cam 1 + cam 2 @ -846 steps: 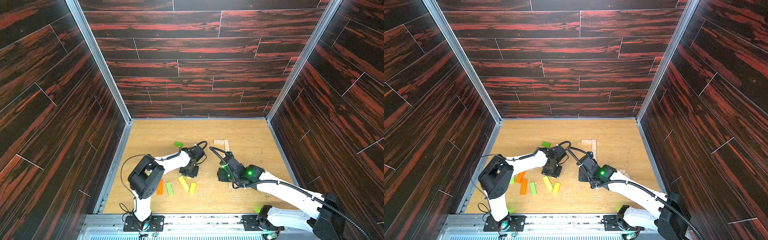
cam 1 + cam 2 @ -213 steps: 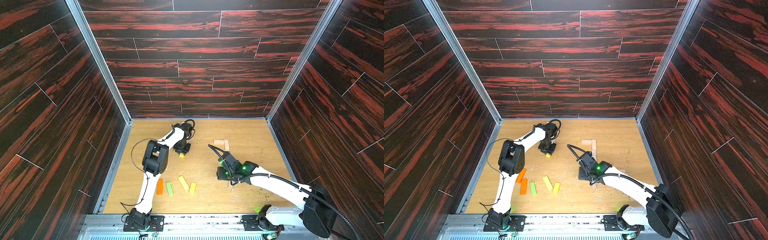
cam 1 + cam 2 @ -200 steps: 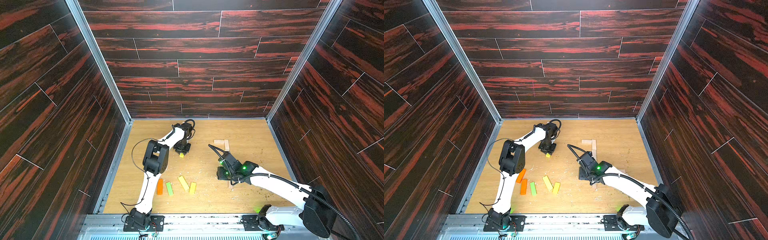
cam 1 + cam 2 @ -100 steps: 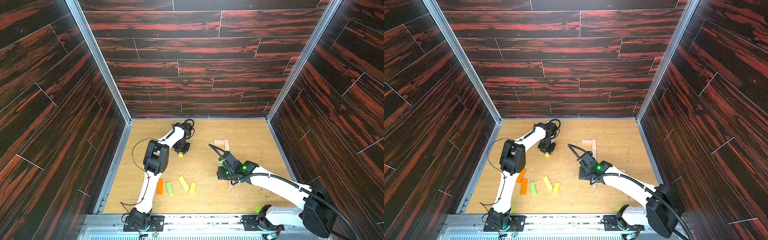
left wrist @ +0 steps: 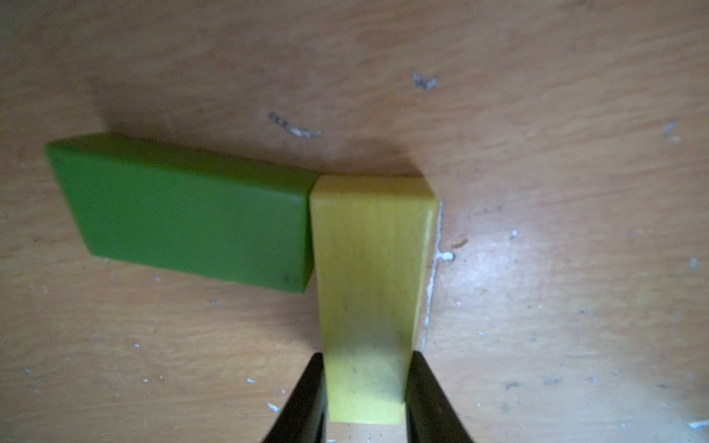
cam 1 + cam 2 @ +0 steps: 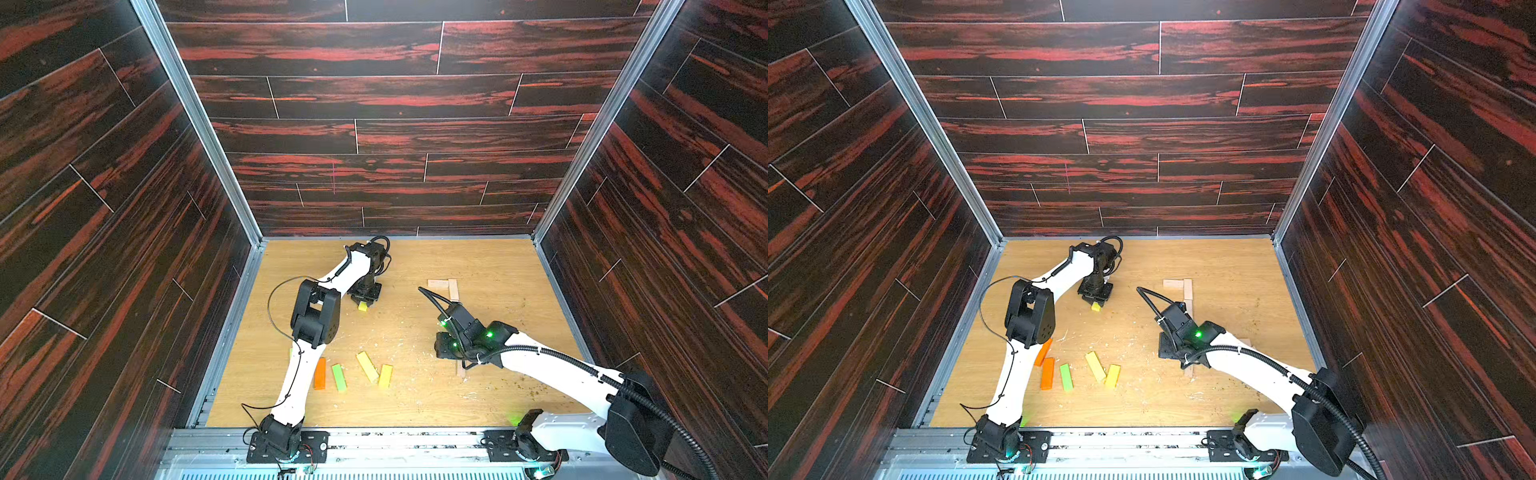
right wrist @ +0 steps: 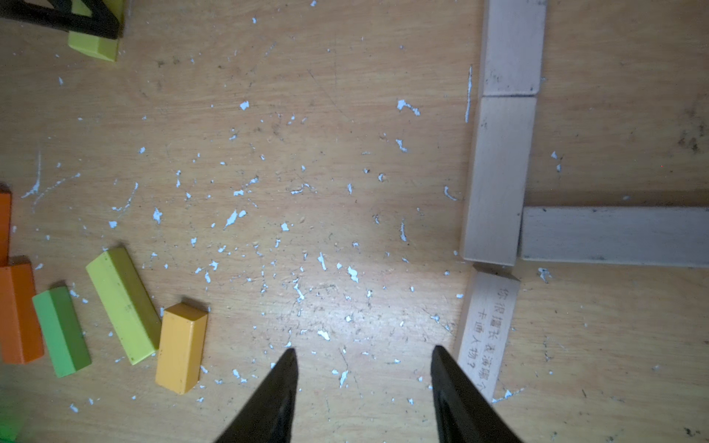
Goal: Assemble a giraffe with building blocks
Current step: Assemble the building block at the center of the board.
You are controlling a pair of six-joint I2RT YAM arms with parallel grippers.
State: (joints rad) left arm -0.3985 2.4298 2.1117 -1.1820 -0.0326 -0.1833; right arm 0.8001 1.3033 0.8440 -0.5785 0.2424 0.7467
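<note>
1. Since the earlier top view, the left arm has swung from mid-table back toward the far side of the table point(image 6: 498, 266), carrying a yellow block with it. The right arm has barely shifted.
2. On the left, the left gripper point(image 5: 366, 383) is clamped on the near end of the yellow block point(image 5: 370, 268). The block's long axis runs straight out from between the jaws. Whether it sits fully flat on the table I cannot tell.
3. Just beside it lies the green block point(image 5: 184, 214), flat, with its long axis crosswise to the yellow one. Its end touches the yellow block's side near the far tip, so the two form an L. In both top views the gripper hides the green block.
4. In the middle, near the front edge, lie four loose blocks: an orange block point(image 6: 319, 373), a light green block point(image 6: 338, 377) and two yellowish ones. They are fanned, with long axes roughly front to back, well apart from both grippers.
5. On the right, the right gripper point(image 7: 362, 360) is open and empty over bare table. A printed pale plank point(image 7: 485, 333) lies just beside one jaw, lengthwise with the fingers. Beyond it the pale planks point(image 7: 498, 180) run end to end, with one branching off square.
6. Judgement: the coming move belongs to the left arm, which is to release the yellow block without nudging the green one.
</note>
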